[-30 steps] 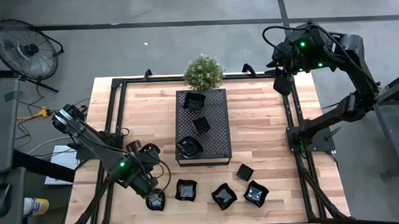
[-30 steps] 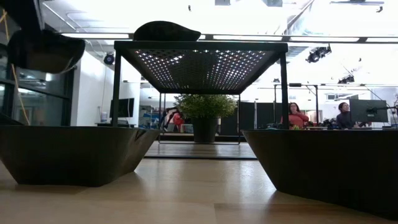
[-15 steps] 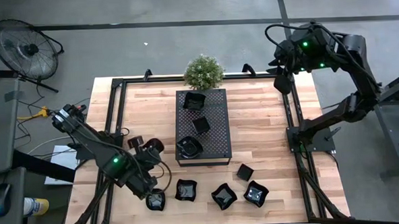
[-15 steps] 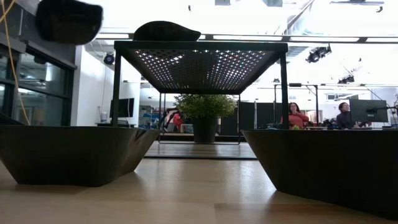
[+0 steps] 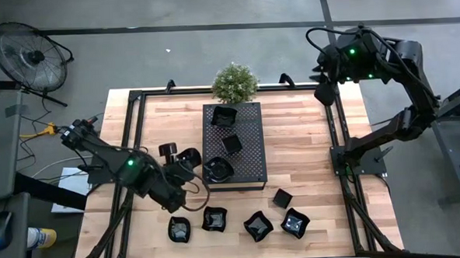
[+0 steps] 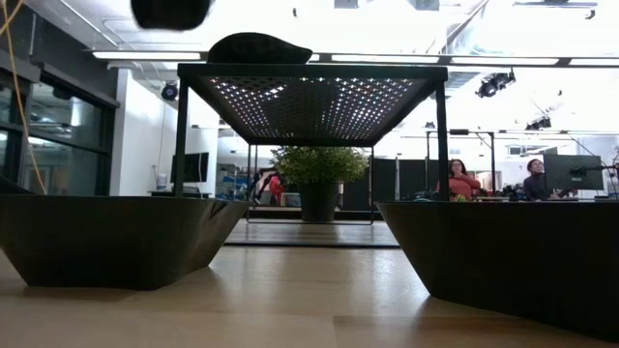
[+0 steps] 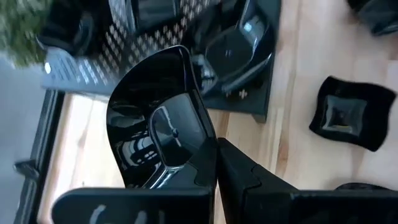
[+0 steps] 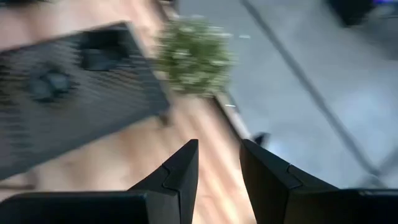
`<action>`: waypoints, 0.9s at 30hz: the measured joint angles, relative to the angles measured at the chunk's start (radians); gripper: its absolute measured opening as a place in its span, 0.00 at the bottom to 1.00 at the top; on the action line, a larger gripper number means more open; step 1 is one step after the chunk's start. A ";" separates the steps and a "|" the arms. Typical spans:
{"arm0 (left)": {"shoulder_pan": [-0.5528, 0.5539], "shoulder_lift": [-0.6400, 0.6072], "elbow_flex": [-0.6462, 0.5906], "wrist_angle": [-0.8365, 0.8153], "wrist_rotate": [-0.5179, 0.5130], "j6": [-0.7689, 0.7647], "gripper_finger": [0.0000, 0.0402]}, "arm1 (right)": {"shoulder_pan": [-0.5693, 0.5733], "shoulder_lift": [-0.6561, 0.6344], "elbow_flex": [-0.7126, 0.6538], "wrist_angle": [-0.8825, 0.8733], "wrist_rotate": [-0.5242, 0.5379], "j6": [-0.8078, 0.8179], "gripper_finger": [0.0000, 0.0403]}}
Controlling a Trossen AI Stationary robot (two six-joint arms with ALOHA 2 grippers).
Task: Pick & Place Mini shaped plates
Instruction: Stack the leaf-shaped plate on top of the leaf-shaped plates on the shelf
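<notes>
One glossy mini plate (image 7: 165, 134) clamped in left pincer (image 5: 183, 164); right pincer (image 8: 217, 165) seemingly apart, empty; no legible writing.

A wooden counter (image 5: 301, 153) sits inside a dark metal frame (image 5: 134, 125). At its middle stands a black perforated tray (image 5: 250, 155) on thin legs, and just beyond the tray's far end — at the counter's far edge — a small green potted plant (image 5: 234, 82). On the grey floor off the far left corner stands a round fan (image 5: 26, 56). Across the room behind, two seated people (image 6: 462, 182) show at desks beside a monitor (image 6: 573, 172).
</notes>
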 joint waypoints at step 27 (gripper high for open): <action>0.077 0.051 0.147 0.335 0.101 0.548 0.00 | 0.000 0.000 0.002 0.004 0.076 -0.037 0.28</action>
